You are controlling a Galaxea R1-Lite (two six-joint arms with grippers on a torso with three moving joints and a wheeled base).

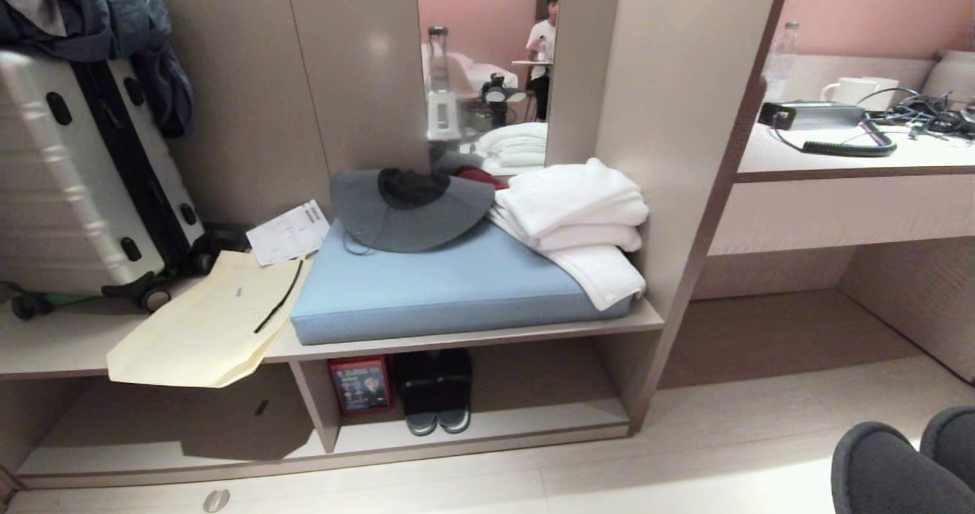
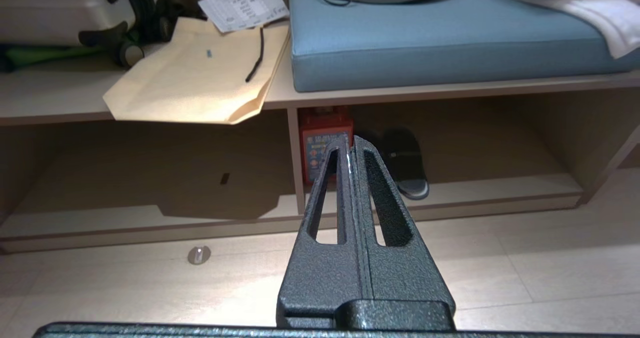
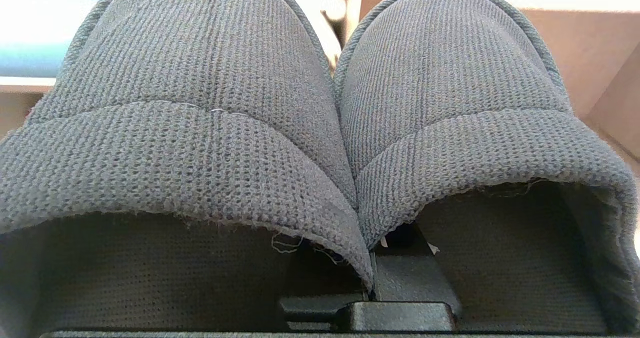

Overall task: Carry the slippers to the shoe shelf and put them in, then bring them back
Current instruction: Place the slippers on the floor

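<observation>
Two grey knit slippers (image 3: 210,127) fill the right wrist view side by side, toes pointing away. My right gripper (image 3: 380,283) is shut on their inner edges, pinched together between the fingers; the fingertips are hidden under the fabric. In the head view the slippers' toes (image 1: 899,468) poke in at the bottom right, above the floor. The shoe shelf (image 1: 548,419) is the low beige cubby under the bench, ahead and to the left. My left gripper (image 2: 351,140) is shut and empty, held above the floor and pointing at the shoe shelf (image 2: 500,188).
A chunkier dark pair of shoes (image 1: 436,392) and a red box (image 1: 360,384) stand in the cubby beside the divider. On the bench lie a blue cushion (image 1: 457,285), white towels (image 1: 579,217), a hat, a cream bag (image 1: 213,324) and a suitcase (image 1: 76,186). A desk (image 1: 853,164) stands at the right.
</observation>
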